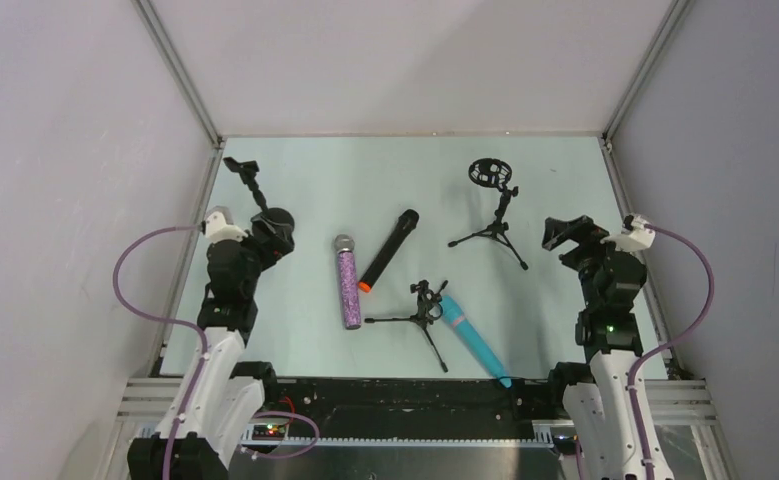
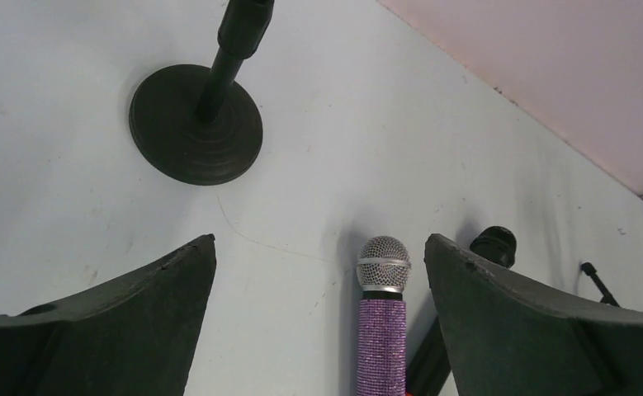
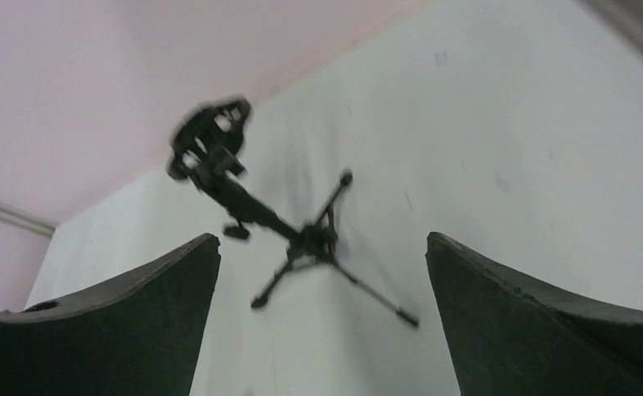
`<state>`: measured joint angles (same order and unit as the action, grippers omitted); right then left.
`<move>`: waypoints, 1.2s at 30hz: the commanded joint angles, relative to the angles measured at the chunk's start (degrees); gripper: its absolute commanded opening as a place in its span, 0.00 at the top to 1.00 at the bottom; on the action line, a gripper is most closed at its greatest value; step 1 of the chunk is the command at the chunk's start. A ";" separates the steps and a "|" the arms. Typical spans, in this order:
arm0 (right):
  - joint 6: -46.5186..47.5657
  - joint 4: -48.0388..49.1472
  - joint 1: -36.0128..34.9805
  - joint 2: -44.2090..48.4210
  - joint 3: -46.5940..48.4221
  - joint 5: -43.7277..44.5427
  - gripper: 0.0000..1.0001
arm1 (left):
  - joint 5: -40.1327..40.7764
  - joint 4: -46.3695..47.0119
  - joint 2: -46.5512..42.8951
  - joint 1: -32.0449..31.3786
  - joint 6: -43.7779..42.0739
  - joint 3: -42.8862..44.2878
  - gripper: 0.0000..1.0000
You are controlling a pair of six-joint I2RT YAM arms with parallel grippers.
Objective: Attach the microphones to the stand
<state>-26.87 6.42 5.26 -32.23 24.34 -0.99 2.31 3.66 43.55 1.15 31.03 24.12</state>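
Observation:
Three microphones lie on the pale table: a purple glitter one with a silver mesh head (image 1: 349, 285), a black one with an orange end (image 1: 389, 250), and a turquoise one (image 1: 473, 338) leaning on a small tripod stand (image 1: 423, 305). A taller tripod stand with a ring clip (image 1: 492, 205) stands at the back right. A round-base stand (image 1: 252, 185) is at the left. My left gripper (image 1: 268, 243) is open and empty beside that base (image 2: 196, 124), with the purple microphone (image 2: 382, 313) ahead between its fingers. My right gripper (image 1: 565, 232) is open and empty, facing the ring-clip stand (image 3: 301, 235).
Side walls close in the table left and right, and a back wall stands behind it. The black microphone's head (image 2: 493, 245) shows just behind my left gripper's right finger. A purple cable loops from each arm.

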 commanded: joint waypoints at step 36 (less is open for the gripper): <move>-2.38 -32.43 -4.12 -9.19 9.59 -27.88 0.01 | -7.26 -41.27 8.01 -12.08 -12.42 27.42 0.00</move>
<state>-32.29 -23.11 3.60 -43.18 30.70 -28.14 -10.81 -28.88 50.59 -5.26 26.92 44.14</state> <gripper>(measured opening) 0.993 0.996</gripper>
